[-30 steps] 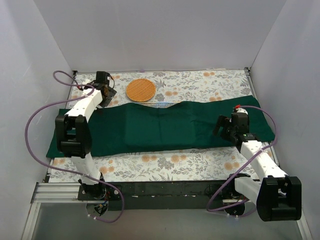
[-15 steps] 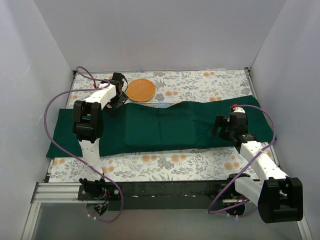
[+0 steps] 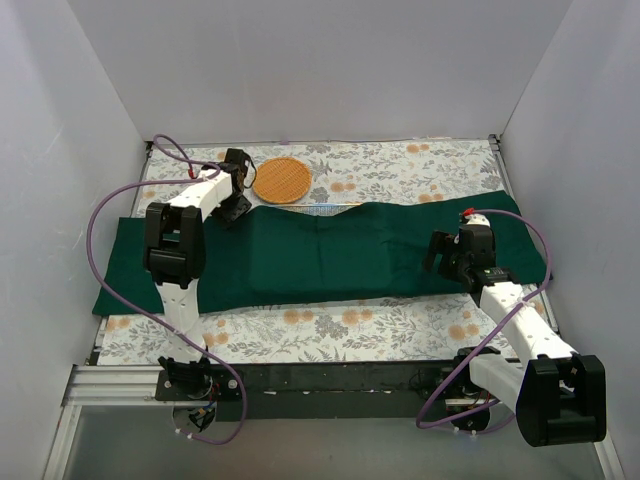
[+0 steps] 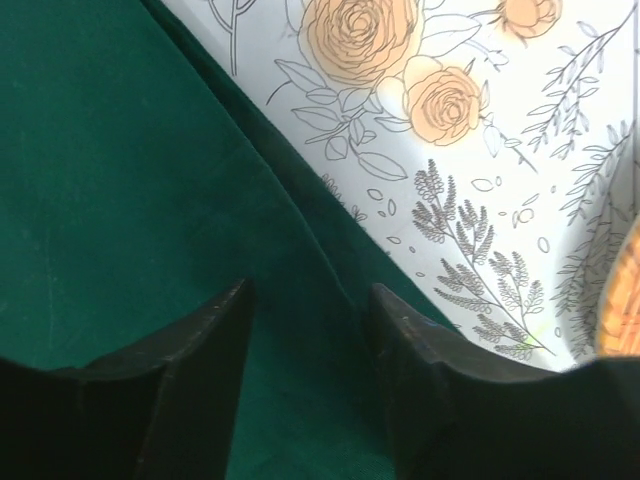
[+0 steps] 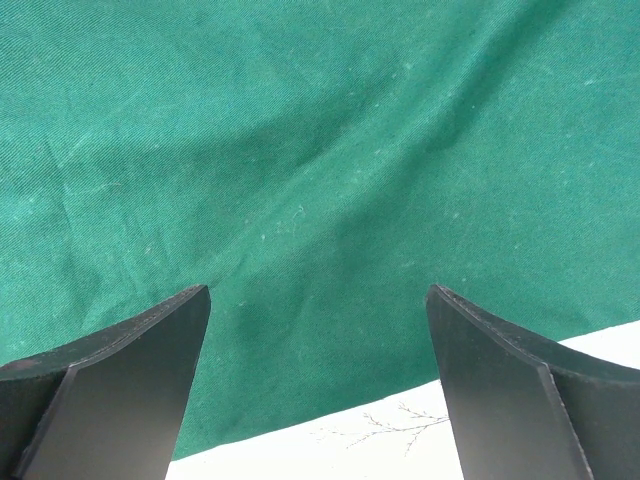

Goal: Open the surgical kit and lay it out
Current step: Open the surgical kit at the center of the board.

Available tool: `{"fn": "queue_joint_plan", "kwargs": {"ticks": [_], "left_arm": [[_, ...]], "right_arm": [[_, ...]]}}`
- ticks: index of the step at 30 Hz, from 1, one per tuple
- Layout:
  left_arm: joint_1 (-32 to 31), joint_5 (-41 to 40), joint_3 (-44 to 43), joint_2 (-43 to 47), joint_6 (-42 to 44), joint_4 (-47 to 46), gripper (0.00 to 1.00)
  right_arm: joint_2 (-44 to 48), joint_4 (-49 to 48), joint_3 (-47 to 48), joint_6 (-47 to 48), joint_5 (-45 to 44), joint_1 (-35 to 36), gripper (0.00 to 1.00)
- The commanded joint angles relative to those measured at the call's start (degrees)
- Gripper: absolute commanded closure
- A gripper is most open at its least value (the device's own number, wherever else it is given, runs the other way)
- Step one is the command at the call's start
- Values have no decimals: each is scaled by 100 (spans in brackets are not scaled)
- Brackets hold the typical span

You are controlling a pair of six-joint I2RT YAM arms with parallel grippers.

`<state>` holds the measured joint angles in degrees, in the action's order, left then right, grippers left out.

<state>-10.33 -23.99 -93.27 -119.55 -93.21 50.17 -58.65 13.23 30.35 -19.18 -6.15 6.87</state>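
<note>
Left end effector (image 4: 308, 290) and right end effector (image 5: 318, 290) gape over green cloth wrap (image 3: 320, 255) on white-walled floral table (image 3: 400, 165).

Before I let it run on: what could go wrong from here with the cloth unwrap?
1. Left gripper is open at the far edge of the green cloth, close beside the woven basket; a lift may knock it.
2. Only a sliver of the tray shows; pulling the cloth could drag it.

a round woven orange basket (image 3: 281, 180) lies flat at the far left of the desk (image 3: 420, 165) — a surface printed with orange roses and grey leaves — enclosed by plain white walls (image 3: 330, 60).
</note>
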Motion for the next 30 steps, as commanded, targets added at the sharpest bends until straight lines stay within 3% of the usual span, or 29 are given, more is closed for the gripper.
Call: {"fn": "queue_joint_plan", "kwargs": {"ticks": [1, 9, 11, 15, 23, 30], "left_arm": [[-31, 8, 143, 467, 75, -69, 57], [-40, -290, 204, 801, 259, -113, 75], [-40, -282, 266, 906, 382, -218, 88], [-40, -133, 529, 1056, 540, -411, 100], [-40, -211, 995, 1451, 857, -737, 100], [-40, -124, 1575, 1874, 1129, -1352, 100]], "right_arm": [[73, -198, 76, 81, -97, 25, 3], [117, -172, 129, 72, -149, 33, 3], [109, -181, 155, 81, -149, 33, 3], [65, -154, 226, 72, -141, 33, 4], [-163, -110, 594, 46, -79, 77, 3], [-1330, -198, 1727, -85, -341, 367, 2]]}}
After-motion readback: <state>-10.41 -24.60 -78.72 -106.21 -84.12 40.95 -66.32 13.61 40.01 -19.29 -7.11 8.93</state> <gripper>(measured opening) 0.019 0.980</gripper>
